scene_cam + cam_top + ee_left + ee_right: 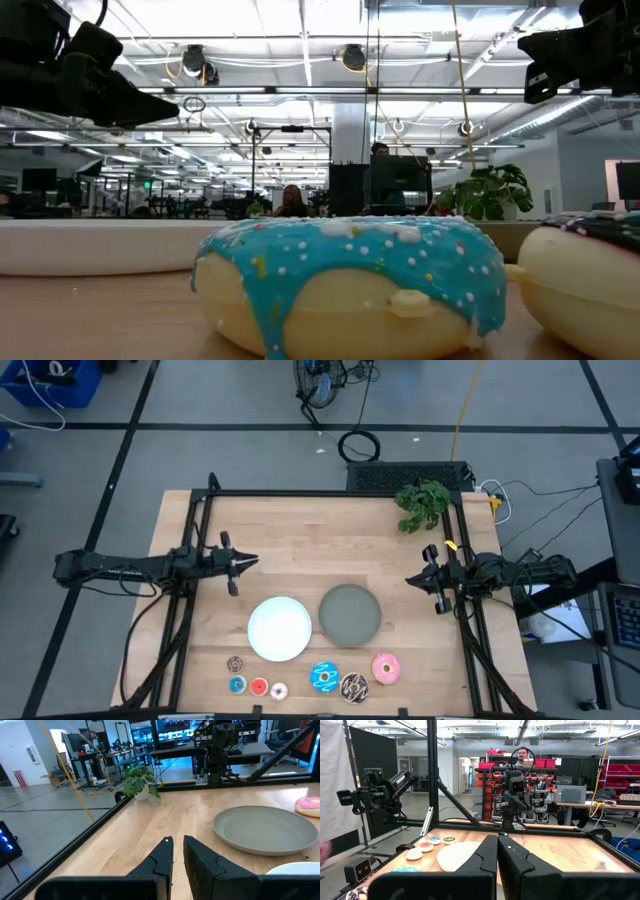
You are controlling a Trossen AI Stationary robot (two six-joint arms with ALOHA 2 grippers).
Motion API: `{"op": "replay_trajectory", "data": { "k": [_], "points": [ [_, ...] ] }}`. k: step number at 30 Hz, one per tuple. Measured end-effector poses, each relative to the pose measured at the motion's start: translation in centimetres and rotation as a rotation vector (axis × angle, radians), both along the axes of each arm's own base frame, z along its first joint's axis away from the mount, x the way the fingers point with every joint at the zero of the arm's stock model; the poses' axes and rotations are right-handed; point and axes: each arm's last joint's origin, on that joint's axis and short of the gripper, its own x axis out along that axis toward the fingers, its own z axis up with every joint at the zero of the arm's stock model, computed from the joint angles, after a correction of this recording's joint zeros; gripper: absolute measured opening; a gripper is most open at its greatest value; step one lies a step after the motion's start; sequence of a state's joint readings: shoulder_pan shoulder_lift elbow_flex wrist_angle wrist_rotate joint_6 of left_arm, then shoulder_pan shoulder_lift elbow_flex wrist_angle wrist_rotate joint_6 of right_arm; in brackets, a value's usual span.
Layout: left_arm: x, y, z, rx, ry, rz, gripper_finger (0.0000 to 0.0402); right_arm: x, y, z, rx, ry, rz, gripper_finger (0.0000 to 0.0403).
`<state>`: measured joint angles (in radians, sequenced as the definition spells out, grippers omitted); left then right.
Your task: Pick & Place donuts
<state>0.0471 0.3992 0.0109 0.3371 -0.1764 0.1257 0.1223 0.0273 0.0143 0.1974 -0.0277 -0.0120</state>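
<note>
With both narrowed hands empty, left hand [244, 564] and right hand [413, 578], you risk nudging the tiny donuts [258, 685] crowded beside the white plate [280, 628] off the desk [300, 540].

Two dark jointed arms, each tool with blocky black fingers [202, 862].

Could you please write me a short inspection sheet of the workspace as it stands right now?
Surface: wooden table inside a black frame, bare at the back.
Job's things: pink donut, blue sprinkled donut, dark drizzled donut and four tiny donuts along the front edge; none on the white plate or grey plate.
Clutter: green plant at the back right corner.
Grippers: left gripper and right gripper wait at the table's sides, the left slightly open, the right shut, both empty.
Cables: coiled black cable and yellow cord on the floor.
Surroundings: open lab; a person stands beyond the table.
</note>
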Motion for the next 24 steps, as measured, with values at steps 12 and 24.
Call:
{"op": "replay_trajectory", "data": {
  "k": [12,24],
  "points": [
    [0.0,0.0,0.01,0.0,-0.001,0.0,0.0051,0.0,0.0,0.01,0.0,0.0,0.001,0.0],
    [0.0,0.0,0.04,-0.007,-0.006,0.0,0.0051,-0.01,0.0,0.05,0.001,-0.004,0.0,0.0]
  ]
}}
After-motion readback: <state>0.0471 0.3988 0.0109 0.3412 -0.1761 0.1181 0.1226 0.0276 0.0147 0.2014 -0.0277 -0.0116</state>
